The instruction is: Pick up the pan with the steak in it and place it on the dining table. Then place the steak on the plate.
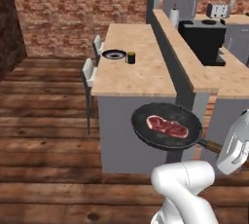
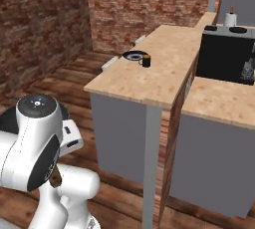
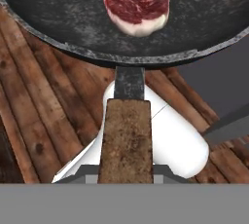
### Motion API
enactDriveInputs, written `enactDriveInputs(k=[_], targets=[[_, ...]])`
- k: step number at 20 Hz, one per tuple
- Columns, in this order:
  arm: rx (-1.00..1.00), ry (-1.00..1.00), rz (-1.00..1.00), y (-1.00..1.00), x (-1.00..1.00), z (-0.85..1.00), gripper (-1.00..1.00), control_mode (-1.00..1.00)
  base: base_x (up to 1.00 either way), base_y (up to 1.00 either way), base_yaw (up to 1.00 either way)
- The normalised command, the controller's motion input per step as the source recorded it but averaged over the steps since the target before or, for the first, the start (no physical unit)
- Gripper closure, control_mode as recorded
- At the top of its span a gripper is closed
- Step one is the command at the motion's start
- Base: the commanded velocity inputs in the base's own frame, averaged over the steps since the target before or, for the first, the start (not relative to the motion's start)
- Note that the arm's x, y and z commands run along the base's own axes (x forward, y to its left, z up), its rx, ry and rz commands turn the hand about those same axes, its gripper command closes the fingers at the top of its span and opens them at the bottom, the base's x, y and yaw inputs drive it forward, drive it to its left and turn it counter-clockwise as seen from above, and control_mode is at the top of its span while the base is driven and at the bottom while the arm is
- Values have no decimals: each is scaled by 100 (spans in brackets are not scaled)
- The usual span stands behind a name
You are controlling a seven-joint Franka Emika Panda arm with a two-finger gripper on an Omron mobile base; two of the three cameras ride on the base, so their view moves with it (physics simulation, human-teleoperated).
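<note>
The pan (image 1: 166,125) hangs in the air in front of the near end of the dining table (image 1: 133,72), higher than the tabletop, over the wooden floor (image 1: 44,135). The steak (image 1: 167,126) lies flat inside it, a little off centre, and the pan looks level, so the meat is not sliding. The brown handle (image 3: 126,140) runs from the pan's rim straight back toward the hand; in the hand view it fills the space between the fingertips, and the tips themselves show on either side of it. I judge the gripper (image 1: 221,151) to be clamped on the handle, since nothing else carries the pan, and the jaws can be seen on both sides of the handle.

The step in hand is the first one: carrying the pan to the table. It is lifted but not yet set down.

Further out, the plate (image 1: 114,54) sits toward the far part of the tabletop near its left edge, with a small dark cup (image 1: 131,58) just beside it. The near stretch of the top is bare wood. A raised ledge (image 1: 180,47) runs along the table's right side, and a black appliance (image 1: 202,40) stands beyond it.

The next move calls for bringing the pan forward over the bare near part, kept level, and lowering it well short of plate and cup. The long handle gives leverage, so tilt is the likely risk.
</note>
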Motion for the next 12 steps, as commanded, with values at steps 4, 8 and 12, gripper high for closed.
enactDriveInputs(k=[4, 8, 12], targets=[[0, 0, 0, 0, 0, 0, 100, 100, 0, 0, -45], [0, 0, 0, 0, 0, 0, 100, 100, 0, 1, -14], [0, 0, 0, 0, 0, 0, 100, 100, 0, 0, 0]])
